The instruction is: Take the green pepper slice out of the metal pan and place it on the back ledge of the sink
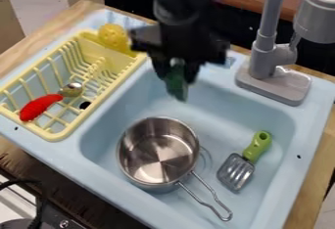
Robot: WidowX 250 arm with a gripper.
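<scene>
While above sink (255, 113), tool (176, 71) downward.

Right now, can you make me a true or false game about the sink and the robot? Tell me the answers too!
The saucepan and slotted spatula are inside the sink. True.

The spatula's handle is red. False: it is green.

The silver spoon lies in the yellow dish rack. True.

The robot's jaws are holding the saucepan. False: the gripper has its jaws closed on something dark green, above the sink.

The gray faucet stands on the sink's rim. True.
</scene>
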